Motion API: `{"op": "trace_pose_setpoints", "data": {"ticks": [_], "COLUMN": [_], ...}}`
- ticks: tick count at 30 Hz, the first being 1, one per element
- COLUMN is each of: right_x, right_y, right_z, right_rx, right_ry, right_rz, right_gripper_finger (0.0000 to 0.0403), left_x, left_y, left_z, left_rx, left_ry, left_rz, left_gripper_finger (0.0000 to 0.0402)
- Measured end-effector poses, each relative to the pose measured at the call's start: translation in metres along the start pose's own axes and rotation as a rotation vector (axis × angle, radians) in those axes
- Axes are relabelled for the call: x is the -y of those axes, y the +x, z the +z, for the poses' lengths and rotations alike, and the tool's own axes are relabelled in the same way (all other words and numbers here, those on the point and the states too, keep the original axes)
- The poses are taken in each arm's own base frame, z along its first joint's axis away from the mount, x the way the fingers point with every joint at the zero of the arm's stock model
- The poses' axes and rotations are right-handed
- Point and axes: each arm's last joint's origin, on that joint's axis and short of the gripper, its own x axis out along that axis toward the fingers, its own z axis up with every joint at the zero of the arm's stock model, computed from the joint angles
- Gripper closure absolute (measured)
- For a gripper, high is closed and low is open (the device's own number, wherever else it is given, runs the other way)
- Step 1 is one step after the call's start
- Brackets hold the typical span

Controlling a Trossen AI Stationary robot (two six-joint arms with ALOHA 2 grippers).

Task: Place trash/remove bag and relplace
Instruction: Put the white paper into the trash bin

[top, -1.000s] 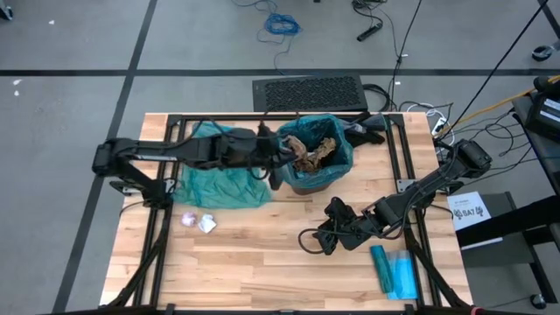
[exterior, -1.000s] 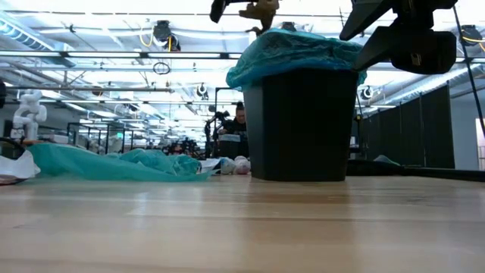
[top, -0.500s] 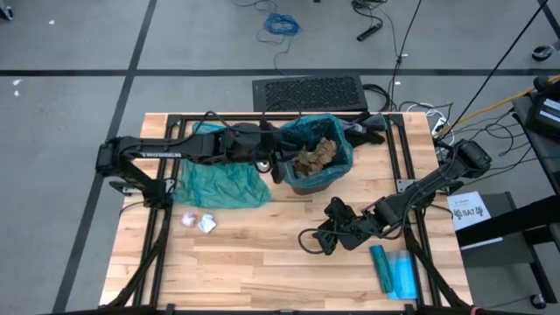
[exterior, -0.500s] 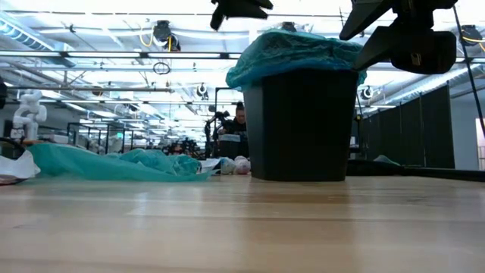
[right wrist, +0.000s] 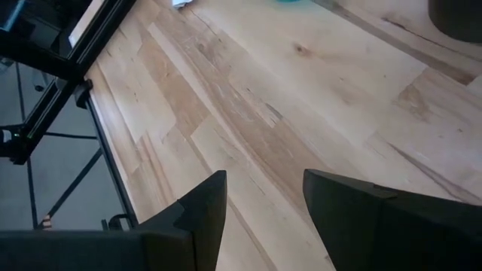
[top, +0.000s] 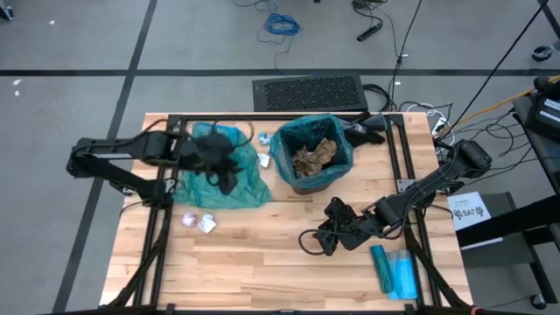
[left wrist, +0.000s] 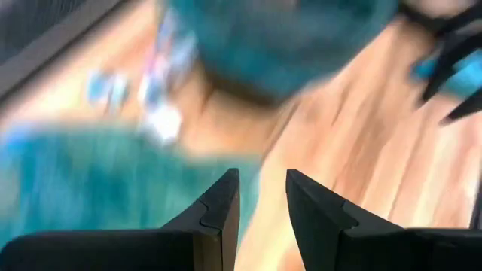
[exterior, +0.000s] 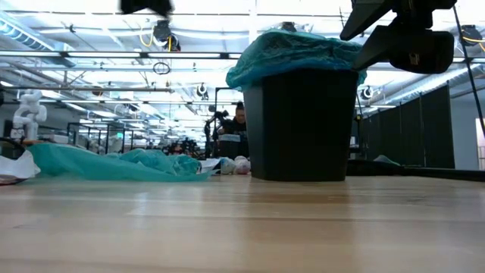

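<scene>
Clearly the left gripper (top: 223, 171), fingers apart and empty, hangs over the loose teal bag (top: 219, 185) to fetch more; most trash (top: 313, 157) sits in the lined bin (top: 284, 162). Right gripper (top: 325, 234) waits spread near the table's (top: 262, 262) front.

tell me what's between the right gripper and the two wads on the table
Only bare wood, going by the high view: nothing sits on the table between the right gripper and the two wads lying below the loose teal bag.
</scene>
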Motion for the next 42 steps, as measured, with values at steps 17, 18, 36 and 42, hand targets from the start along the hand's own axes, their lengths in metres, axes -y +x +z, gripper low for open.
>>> {"op": "trace_pose_setpoints", "data": {"ticks": [17,18,36,42], "right_x": [0.000,-0.001,-0.002,-0.004], "right_y": [0.000,0.000,-0.001,-0.001], "right_z": [-0.001,-0.001,-0.005,-0.005], "right_rx": [-0.002,-0.006,-0.085,-0.102], "right_ry": [-0.014,-0.014,-0.063,-0.062], "right_rz": [0.004,0.005,0.042,0.063], "right_gripper_finger": [0.0234,0.0234,0.0234,0.0234], "left_x": [-0.005,-0.002,0.014,0.017], "left_y": [0.066,0.072,0.109,0.128], "left_z": [-0.135,-0.141,-0.182,-0.192], "left_rx": [-0.495,-0.489,-0.460,-0.473], "left_ry": [-0.590,-0.620,-0.702,-0.692], "left_rz": [0.366,0.335,0.412,0.515], "left_gripper_finger": [0.0294,0.0294,0.0294,0.0294]}}
